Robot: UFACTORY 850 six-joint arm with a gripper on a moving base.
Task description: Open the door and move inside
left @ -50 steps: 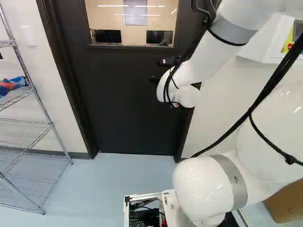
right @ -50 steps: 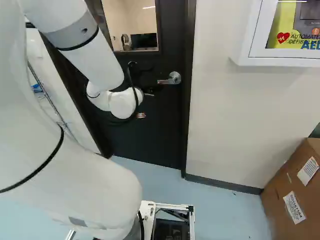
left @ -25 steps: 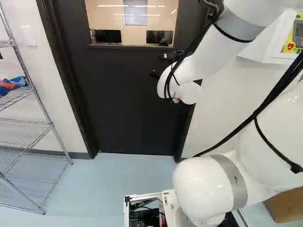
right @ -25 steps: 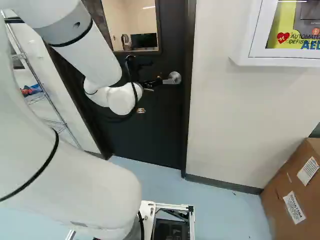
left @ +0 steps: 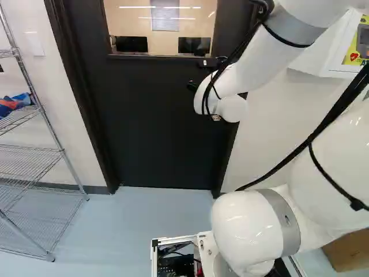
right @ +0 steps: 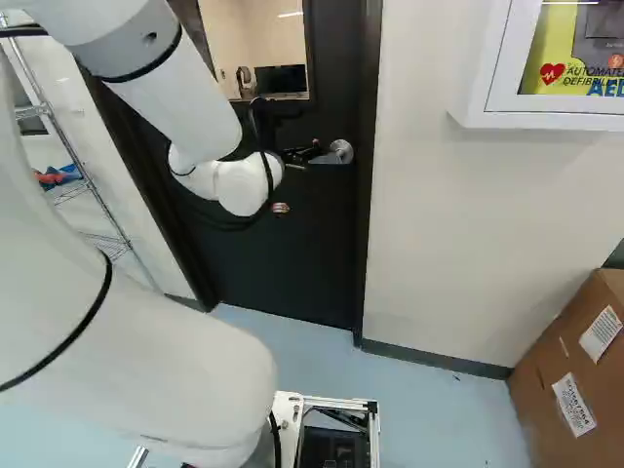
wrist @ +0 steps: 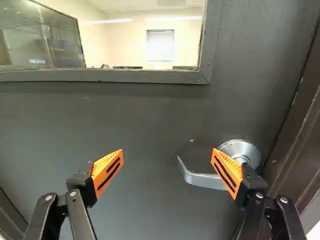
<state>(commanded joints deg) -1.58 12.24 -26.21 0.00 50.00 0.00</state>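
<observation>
In the left base view, a rack [left: 61, 151] stands left of the door [left: 155, 127]; in the right base view, a cabinet [right: 546, 113] hangs upper right, a box [right: 546, 370] lower right.

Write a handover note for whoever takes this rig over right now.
Claw: open, holding nothing, up at the door.
Lever handle: its free end lies between the spread fingers; one finger overlaps the lever near its pivot in the wrist view. Whether they touch, I cannot tell.
Done: claw brought to the handle.
Left: door is shut in its frame; handle to be worked, door opened, base driven through. Probably best to check the claw's line-up on the lever first.
</observation>
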